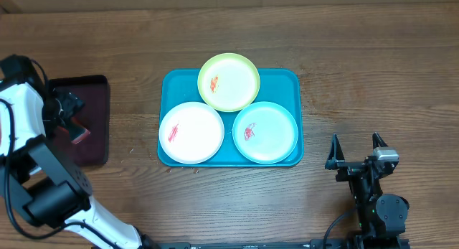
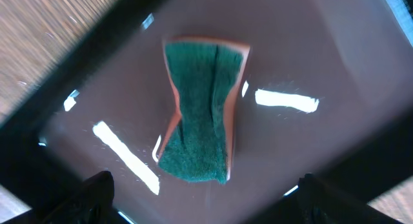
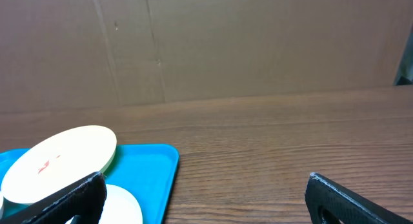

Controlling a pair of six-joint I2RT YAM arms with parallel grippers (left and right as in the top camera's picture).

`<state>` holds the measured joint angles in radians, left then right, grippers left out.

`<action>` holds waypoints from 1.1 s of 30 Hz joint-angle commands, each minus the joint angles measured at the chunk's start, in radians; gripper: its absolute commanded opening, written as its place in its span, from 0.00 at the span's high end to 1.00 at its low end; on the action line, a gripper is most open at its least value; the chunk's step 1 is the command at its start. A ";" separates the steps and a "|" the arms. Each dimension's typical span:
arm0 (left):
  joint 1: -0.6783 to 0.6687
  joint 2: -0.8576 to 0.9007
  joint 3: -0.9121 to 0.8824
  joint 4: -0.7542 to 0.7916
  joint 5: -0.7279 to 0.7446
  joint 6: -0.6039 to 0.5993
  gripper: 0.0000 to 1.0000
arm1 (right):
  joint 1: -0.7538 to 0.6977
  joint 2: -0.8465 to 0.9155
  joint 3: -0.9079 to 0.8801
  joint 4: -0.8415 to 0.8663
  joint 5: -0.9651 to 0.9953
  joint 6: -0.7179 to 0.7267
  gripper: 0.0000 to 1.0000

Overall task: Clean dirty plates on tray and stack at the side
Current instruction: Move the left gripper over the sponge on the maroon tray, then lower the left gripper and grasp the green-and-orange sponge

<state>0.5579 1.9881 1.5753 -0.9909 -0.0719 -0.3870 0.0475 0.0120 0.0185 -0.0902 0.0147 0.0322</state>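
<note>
At the middle of the table (image 1: 373,77), the tray (image 1: 285,82) lies with its long sides running 9 to 3 o'clock in my overhead view. All three plates are on it. The lime green plate (image 1: 229,82) sits at 12 o'clock and hangs out past the tray's far rim. The white plate (image 1: 191,132) is at 8 o'clock, and the mint-blue plate (image 1: 265,132) is at 4 o'clock, close against the near rim. Each carries a red smear. The three plate edges crowd together at the tray's centre, and I cannot tell whether they overlap.

The only marks I can pick out are those smears.

At 9 o'clock from the tray, across a strip of bare wood, is the dark tray (image 1: 97,145). My left gripper (image 1: 68,109) hangs over it with its fingers spread wide, gripping nothing. Through the left wrist camera I see the sponge (image 2: 200,114) flat on the dark tray, green scrub face up, orange along its sides. It lies below the fingertips (image 2: 100,185), and they do not touch it.

My right gripper (image 1: 355,152) stands at 4 o'clock from the tray, off its corner, over bare wood, jaws parted and empty. From the tray's 3 o'clock rim the wood runs open to the frame edge. The right wrist view shows the tray's corner (image 3: 161,166) at lower left and a brown board wall (image 3: 206,50) beyond the table.
</note>
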 commanded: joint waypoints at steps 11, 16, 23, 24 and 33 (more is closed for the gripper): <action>-0.001 0.163 0.015 -0.040 0.006 -0.001 0.20 | -0.002 -0.008 -0.010 0.006 -0.001 -0.003 0.00; -0.001 0.174 0.015 -0.006 -0.039 0.011 0.21 | -0.002 -0.008 -0.010 0.006 -0.001 -0.003 0.00; -0.001 0.174 0.015 0.012 -0.031 0.153 0.25 | -0.002 -0.008 -0.010 0.006 -0.001 -0.003 0.00; -0.001 0.174 0.015 0.011 -0.031 0.168 0.31 | -0.002 -0.008 -0.010 0.006 -0.001 -0.003 0.00; -0.001 0.177 0.015 0.009 -0.012 0.171 0.96 | -0.002 -0.008 -0.010 0.006 -0.001 -0.003 0.00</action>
<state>0.5579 2.1490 1.5757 -0.9798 -0.0906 -0.2298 0.0475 0.0120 0.0185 -0.0902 0.0147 0.0326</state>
